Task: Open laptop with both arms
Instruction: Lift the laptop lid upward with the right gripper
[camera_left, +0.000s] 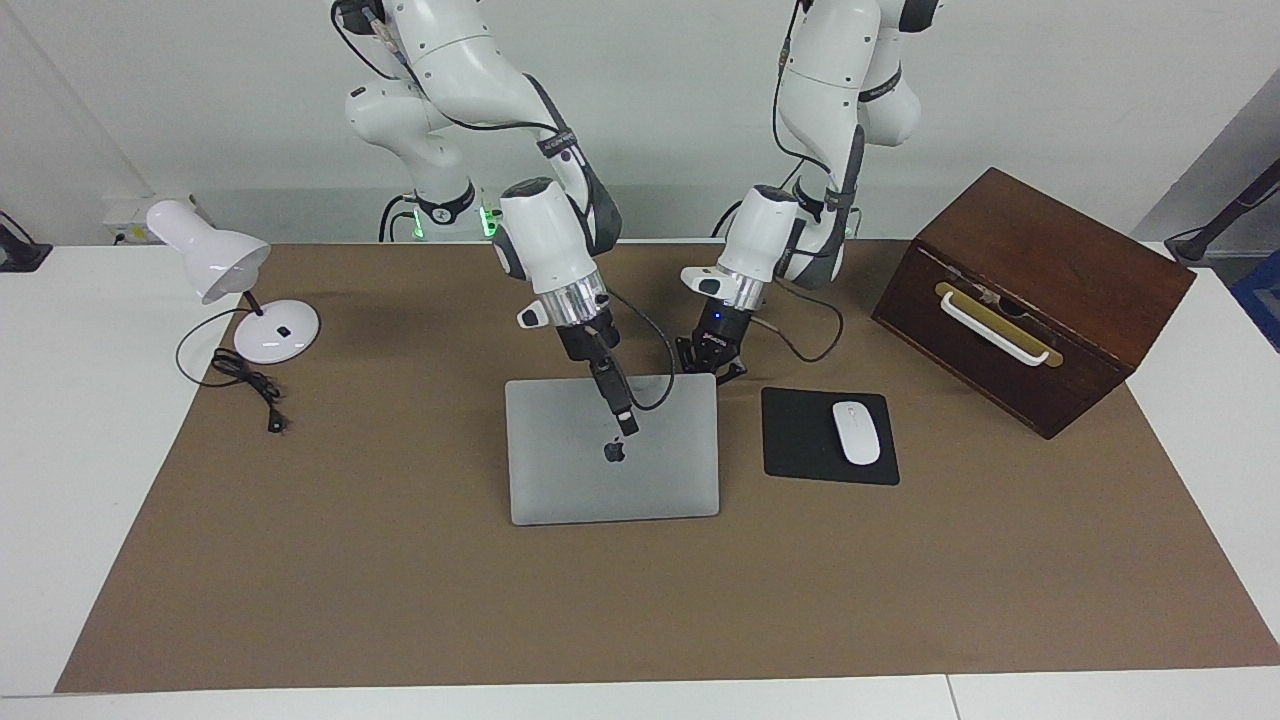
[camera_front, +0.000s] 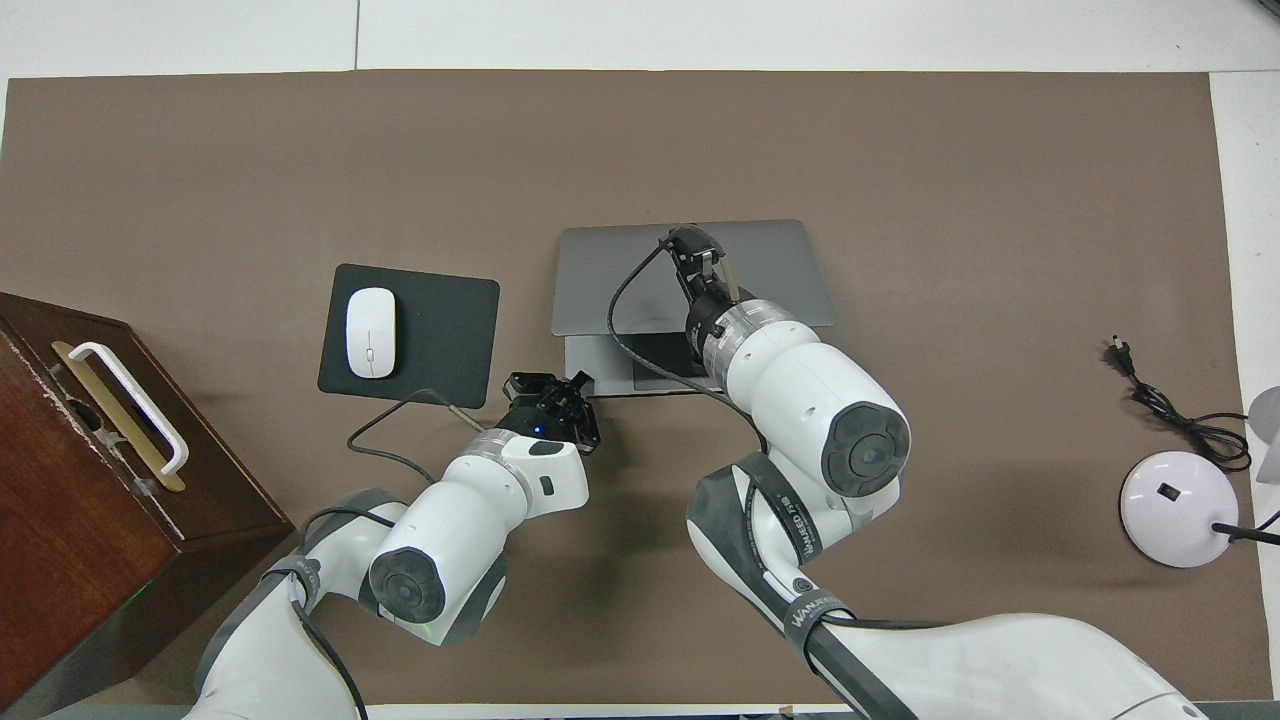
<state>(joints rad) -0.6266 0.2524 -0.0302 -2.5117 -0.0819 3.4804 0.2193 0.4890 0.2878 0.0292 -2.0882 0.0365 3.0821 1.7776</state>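
laptop (camera_left: 612, 460): mid-mat, beside mouse pad (camera_left: 828, 436), lid part-raised. rigid, thin, slick metal; judged fragile at hinge. my left gripper (camera_left: 712, 364) closed, pinning base corner; my right gripper (camera_left: 623, 420) under lid, fingers unclear.

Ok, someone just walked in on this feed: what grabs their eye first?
The silver laptop at mid-table, its lid tilted up with the deck showing beneath it in the overhead view. The right gripper is at the lid near the logo, and the left gripper, shut, sits at the laptop's corner toward the left arm's end. Next, the big dark wooden box at that same end.
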